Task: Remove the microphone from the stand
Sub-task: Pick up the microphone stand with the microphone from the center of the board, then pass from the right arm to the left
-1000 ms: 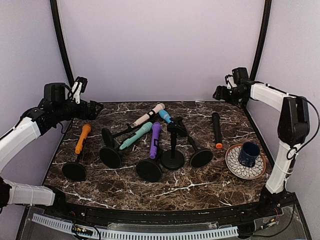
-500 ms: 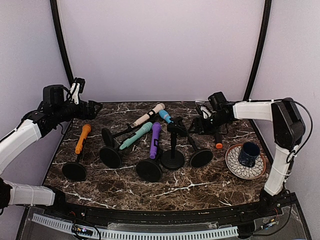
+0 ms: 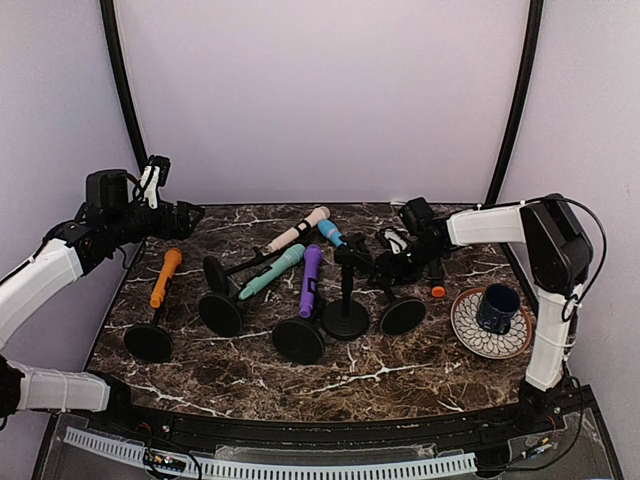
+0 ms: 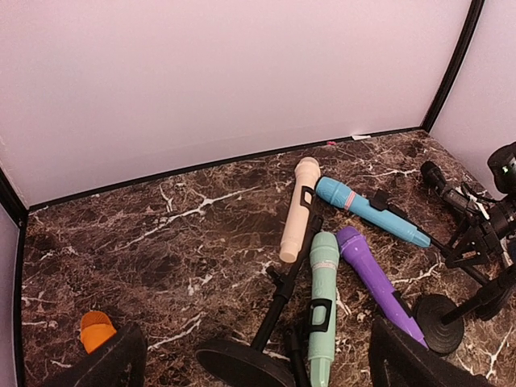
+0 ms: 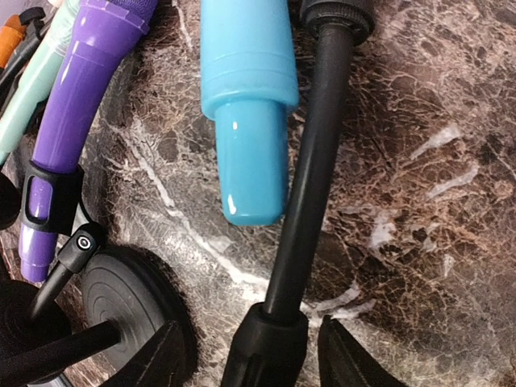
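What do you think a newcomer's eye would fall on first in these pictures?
Bright microphones on black stands lie jumbled in the middle of the marble table: orange at the left, then cream, mint, purple and blue. The right claw hangs open astride a black stand rod beside the blue one's end. At the right, a dark blue cup sits on a patterned plate.

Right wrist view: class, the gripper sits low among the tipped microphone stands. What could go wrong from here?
1. The right gripper straddles the black stand rod, not the blue microphone. Closing here might grab the rod instead of the microphone.
2. The purple microphone and a round base lie close by, so a small sideways bump could shift them.
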### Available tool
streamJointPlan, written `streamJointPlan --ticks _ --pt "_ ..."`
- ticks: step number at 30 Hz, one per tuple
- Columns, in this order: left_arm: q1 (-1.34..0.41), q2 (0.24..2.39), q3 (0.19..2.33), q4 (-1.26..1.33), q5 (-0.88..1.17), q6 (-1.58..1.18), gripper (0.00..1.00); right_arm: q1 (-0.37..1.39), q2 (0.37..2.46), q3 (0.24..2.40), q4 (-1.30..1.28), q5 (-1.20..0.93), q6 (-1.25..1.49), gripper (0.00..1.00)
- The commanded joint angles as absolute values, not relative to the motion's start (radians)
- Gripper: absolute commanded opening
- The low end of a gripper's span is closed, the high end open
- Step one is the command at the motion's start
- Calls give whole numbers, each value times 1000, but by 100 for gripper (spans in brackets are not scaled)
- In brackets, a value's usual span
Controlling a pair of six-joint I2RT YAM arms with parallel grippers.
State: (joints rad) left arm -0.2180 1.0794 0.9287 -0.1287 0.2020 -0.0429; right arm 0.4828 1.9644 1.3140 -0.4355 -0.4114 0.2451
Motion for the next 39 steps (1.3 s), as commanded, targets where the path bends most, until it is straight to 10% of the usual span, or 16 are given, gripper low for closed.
streamJointPlan --ticks 1,18,39 --pt "-213 1057 927 -126 204 -20 98 495 1994 1344 -427 -403 257 54" --pt "-214 1112 980 -53 338 -125 97 500 1762 1161 -132 -263 312 0" --pt "-590 1473 1339 252 435 -342 94 550 1318 766 680 -162 319 0"
